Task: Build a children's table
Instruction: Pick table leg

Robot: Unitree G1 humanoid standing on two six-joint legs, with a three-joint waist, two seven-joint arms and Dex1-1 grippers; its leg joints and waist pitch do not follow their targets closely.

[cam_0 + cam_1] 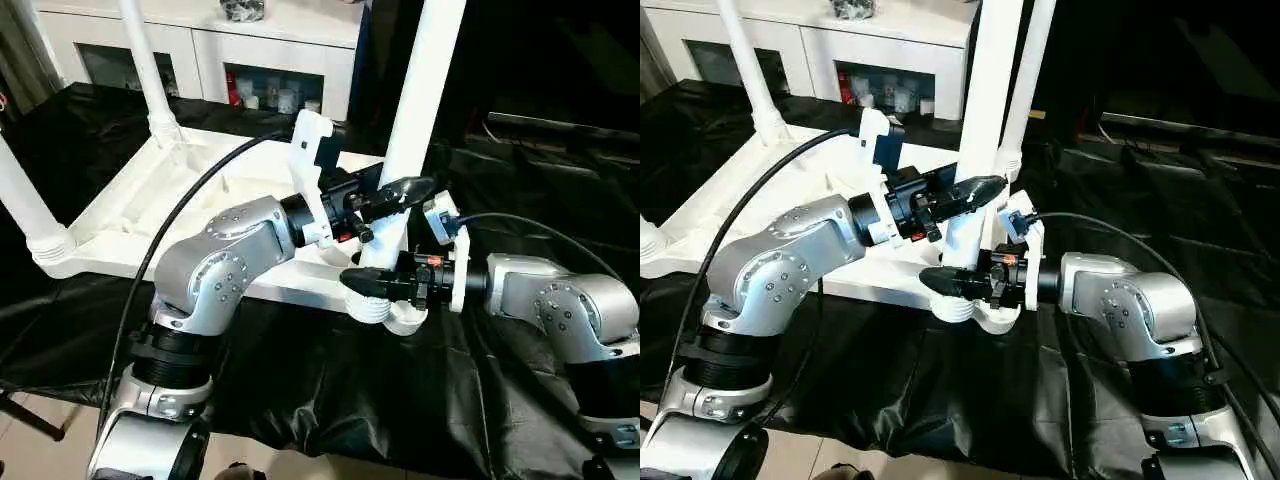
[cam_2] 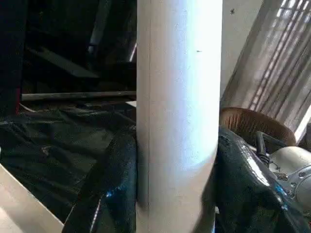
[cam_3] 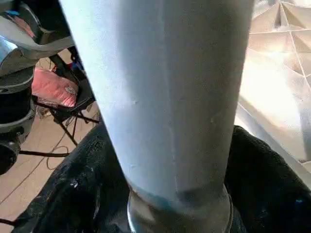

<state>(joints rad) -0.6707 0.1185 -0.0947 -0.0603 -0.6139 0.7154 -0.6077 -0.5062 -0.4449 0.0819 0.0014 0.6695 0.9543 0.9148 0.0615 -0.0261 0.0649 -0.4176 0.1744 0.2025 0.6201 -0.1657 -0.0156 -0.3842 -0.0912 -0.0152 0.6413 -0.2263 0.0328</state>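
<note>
A small white plastic children's table (image 1: pixel 190 200) lies upside down on a black-draped tabletop (image 1: pixel 300 370), its ribbed underside facing up and long round tapered white legs rising from three of its corner sockets. At the corner of the table nearest the robot, one white leg (image 1: pixel 990 110) is held upright beside its empty socket (image 1: pixel 975 308). The robot's left hand (image 1: pixel 975 192) is clamped around this leg partway up, black fingers (image 2: pixel 114 189) pressed to either side of it. The right hand (image 1: pixel 952 282) grips the same leg lower down, just above its ribbed end, fingers against its base. Behind the table stands a white cabinet with glass doors (image 1: pixel 250 60), small jars and bottles (image 1: pixel 262 95) dimly visible on its shelf.
</note>
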